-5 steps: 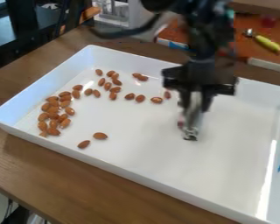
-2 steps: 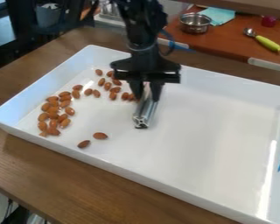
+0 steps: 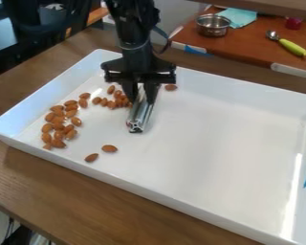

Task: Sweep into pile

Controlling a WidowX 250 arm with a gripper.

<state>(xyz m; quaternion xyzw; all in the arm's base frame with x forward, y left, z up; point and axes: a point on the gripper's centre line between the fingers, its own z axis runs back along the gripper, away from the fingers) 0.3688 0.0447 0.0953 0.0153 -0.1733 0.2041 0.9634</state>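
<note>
And here's the tool (image 3: 141,93), clamped on a metal bar (image 3: 139,115) low over the white tray (image 3: 200,201), right beside the almonds (image 3: 71,113) bunched toward the tray's left side (two lie nearer the front wall, one sits behind the bar, to its right).

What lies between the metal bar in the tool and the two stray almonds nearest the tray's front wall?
Nothing: the camera view shows bare white tray between the metal bar and the two stray almonds.
</note>
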